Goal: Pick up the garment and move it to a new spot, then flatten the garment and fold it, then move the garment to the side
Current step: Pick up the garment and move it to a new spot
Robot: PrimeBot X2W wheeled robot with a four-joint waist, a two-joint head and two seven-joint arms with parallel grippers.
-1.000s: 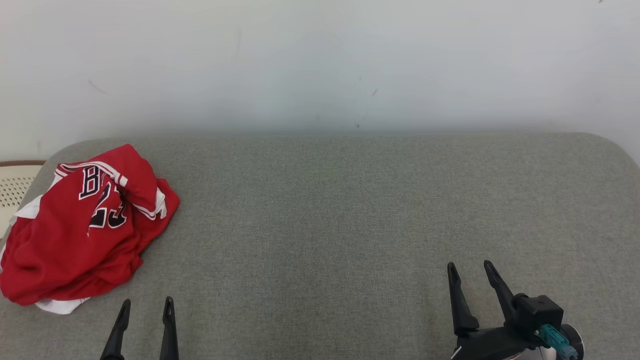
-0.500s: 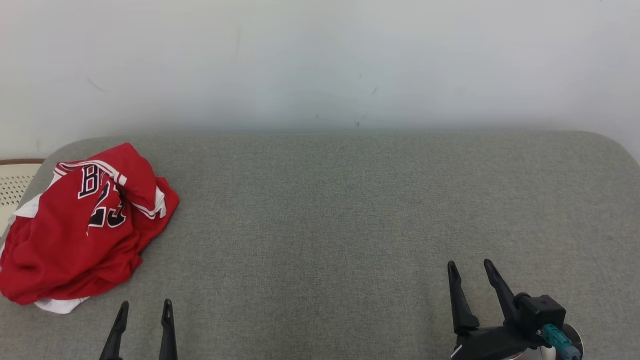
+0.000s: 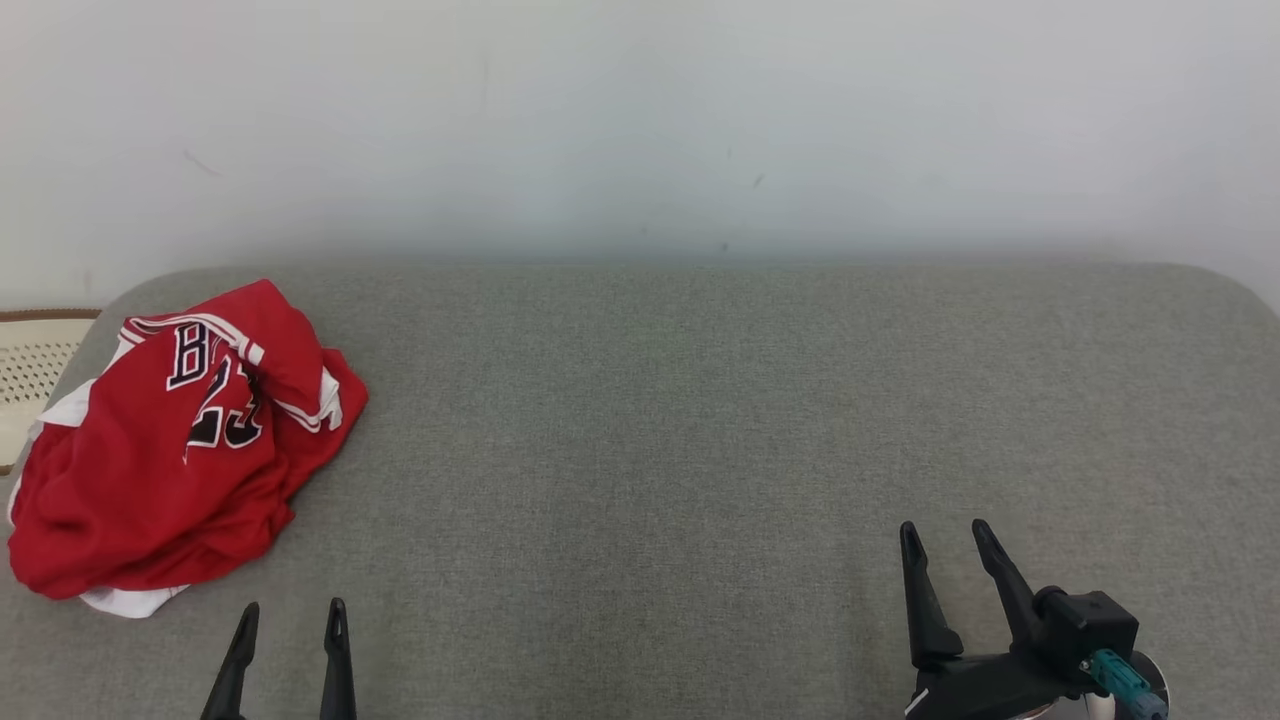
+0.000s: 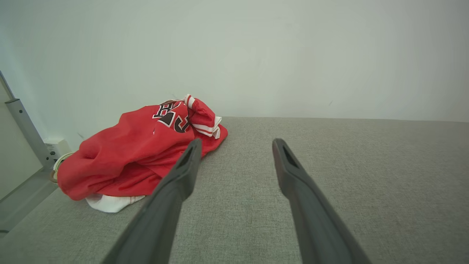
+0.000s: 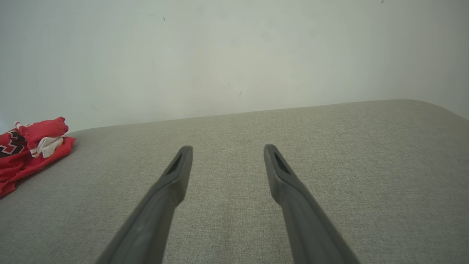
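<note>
Still spread apart, clear of the crumpled red shirt (image 3: pixel 170 450) at the grey cushion's (image 3: pixel 700 450) left end: left gripper (image 3: pixel 293 606), right gripper (image 3: pixel 943 527); only the camera nudged slightly.

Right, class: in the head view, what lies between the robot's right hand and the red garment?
Nothing: the stretch from the right hand to the crumpled red garment is bare grey fabric surface, as the head view shows.

Garment (image 3: pixel 150 470) lettering partly under folds (pale perforated object (image 3: pixel 35 365) half off-frame)
</note>
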